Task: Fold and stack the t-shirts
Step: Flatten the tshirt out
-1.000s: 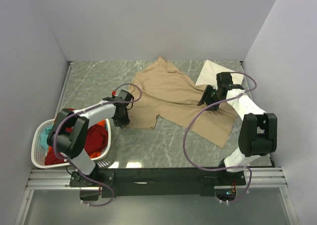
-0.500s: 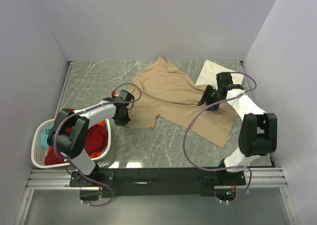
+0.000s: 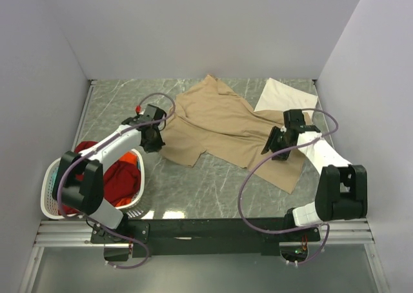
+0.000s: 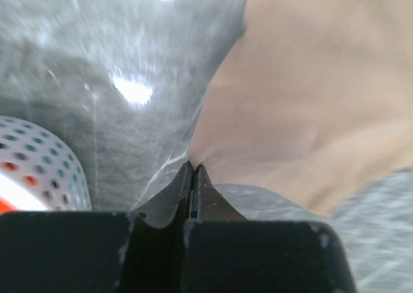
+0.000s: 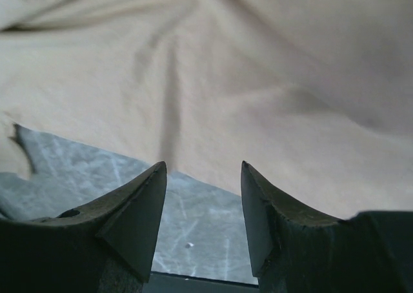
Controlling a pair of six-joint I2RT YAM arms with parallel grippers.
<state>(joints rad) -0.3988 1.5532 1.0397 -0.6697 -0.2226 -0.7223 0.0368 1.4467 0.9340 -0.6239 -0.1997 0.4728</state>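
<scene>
Your tan t-shirt (image 3: pixel 226 128) is lying spread out, not folded, in the middle of the gray surface (image 3: pixel 213 183). Its long axis runs on a diagonal, from the far-left side down toward the near-right. The far end comes to a point near the back wall, and the near-right end is a wide straight edge. I can't tell from up top which end is the neck.

Your left hand (image 3: pixel 153 138) sits at the shirt's left edge. In the wrist view the left hand (image 4: pixel 192 170) is squeezed fully together, and the tan t-shirt (image 4: pixel 310 99) runs right into the tips. So it's pinching the cloth at that edge, with bare surface (image 4: pixel 116 60) off to the side.

Your right hand (image 3: pixel 274 148) is over the near-right part of the shirt. From its own camera the right hand (image 5: pixel 203 167) is spread apart with nothing between the fingers. The tan t-shirt (image 5: pixel 258 80) fills the top of that view, and its edge crosses just past the tips over the surface (image 5: pixel 193 241).

The cream-white t-shirt (image 3: pixel 279 94) is at the far right, folded flat, with its near side tucked under the tan one.

The white basket (image 3: pixel 51 183) is at the near left beside your left arm, with a red t-shirt (image 3: pixel 119 180) bunched inside.
</scene>
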